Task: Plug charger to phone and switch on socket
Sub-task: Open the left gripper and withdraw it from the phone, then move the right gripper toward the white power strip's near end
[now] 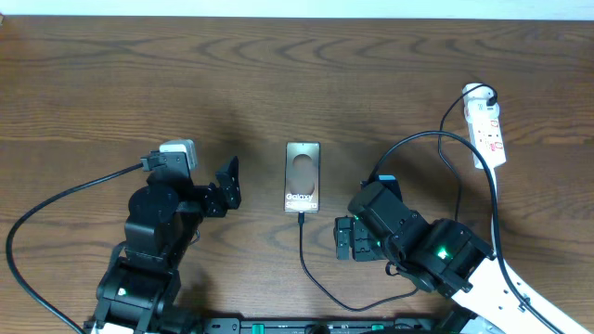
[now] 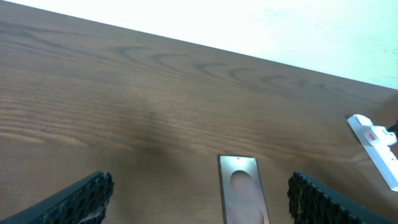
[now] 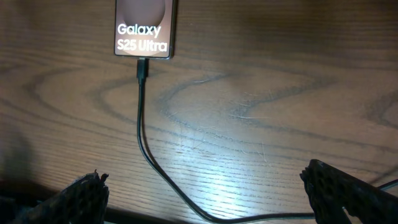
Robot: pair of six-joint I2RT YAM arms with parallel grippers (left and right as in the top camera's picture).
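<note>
The phone (image 1: 303, 176) lies flat at the table's middle, bronze-grey with white "Galaxy" lettering; it also shows in the left wrist view (image 2: 244, 198) and the right wrist view (image 3: 145, 28). The charger's thin black cable (image 1: 307, 263) runs from the phone's near end, its plug tip (image 3: 142, 67) seated in the phone's port. The white socket (image 1: 485, 123) lies at the far right, also in the left wrist view (image 2: 376, 147). My left gripper (image 1: 228, 182) is open, left of the phone. My right gripper (image 1: 345, 237) is open and empty, near and right of the phone.
The socket's thick white cord (image 1: 495, 199) runs down the right side toward my right arm. A black cable (image 1: 56, 206) trails left from my left arm. The table's far edge (image 2: 205, 46) meets a white wall.
</note>
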